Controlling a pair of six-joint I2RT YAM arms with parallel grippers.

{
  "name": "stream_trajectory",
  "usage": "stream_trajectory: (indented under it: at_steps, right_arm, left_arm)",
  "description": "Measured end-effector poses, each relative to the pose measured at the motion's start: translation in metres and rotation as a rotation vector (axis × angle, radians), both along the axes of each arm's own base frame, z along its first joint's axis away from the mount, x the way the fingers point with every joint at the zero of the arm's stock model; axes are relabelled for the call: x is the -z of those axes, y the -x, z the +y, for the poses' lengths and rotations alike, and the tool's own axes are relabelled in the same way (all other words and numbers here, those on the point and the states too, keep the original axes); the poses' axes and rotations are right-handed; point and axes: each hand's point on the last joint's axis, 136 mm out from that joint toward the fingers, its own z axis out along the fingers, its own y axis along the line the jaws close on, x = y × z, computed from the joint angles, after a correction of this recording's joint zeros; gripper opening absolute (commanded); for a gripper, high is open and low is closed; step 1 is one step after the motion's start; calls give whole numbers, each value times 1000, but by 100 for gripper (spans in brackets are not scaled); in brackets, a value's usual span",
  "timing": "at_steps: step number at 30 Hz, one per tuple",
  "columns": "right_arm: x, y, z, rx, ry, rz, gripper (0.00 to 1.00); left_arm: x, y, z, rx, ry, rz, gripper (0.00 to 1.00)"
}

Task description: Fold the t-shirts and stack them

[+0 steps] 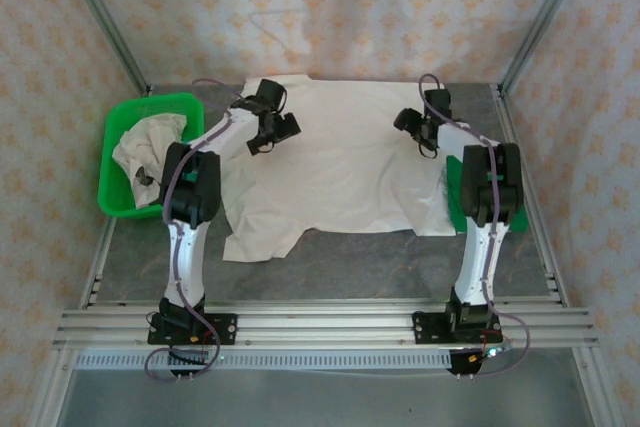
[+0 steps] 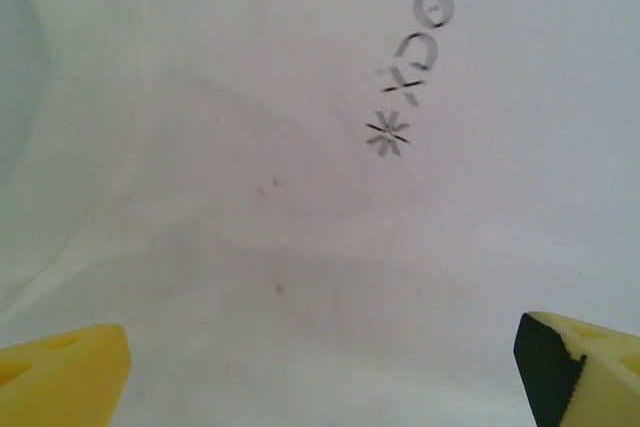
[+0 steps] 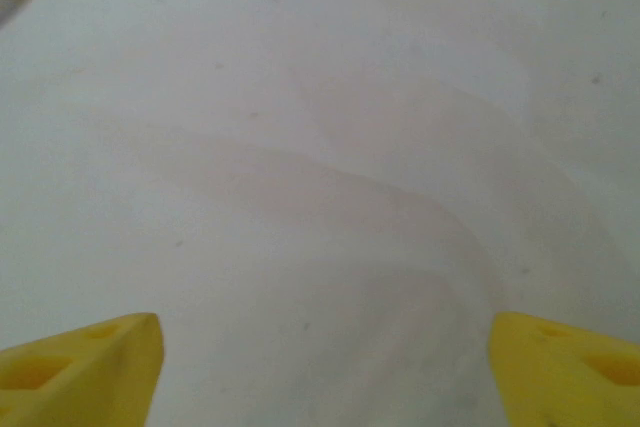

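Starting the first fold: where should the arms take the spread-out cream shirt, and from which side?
Probably its far edge, from above: left gripper takes the far-left corner, right gripper the far-right. The cream shirt lies flat, so only edges give something to pinch.

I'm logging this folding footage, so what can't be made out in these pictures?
- Top view: flat green mat mostly hidden by the spread cream cotton t-shirt and right arm.
- Top view: crumpled cream cloth in the green plastic basket is too bunched to count shirts.
- Left wrist view: dark chest print is readable up to the top edge, any more of it out of view.
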Motion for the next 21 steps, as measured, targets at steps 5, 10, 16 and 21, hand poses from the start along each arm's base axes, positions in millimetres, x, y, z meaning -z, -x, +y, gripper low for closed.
stream_trajectory:
  at_steps: [5, 10, 16, 21]
  right_arm:
    - [-46, 22, -1, 0, -12, -108, 97]
    - [-68, 54, 3, -27, -31, -174, 97]
    - [-58, 94, 8, -63, -60, -159, 96]
    - [-54, 118, 11, -81, -77, -144, 95]
  left_arm:
    - [-93, 53, 13, -13, 17, -170, 100]
    - [-123, 118, 33, -51, -3, -251, 100]
    - [-97, 200, 64, -70, -71, -173, 100]
    - [-79, 255, 81, -106, -57, -129, 87]
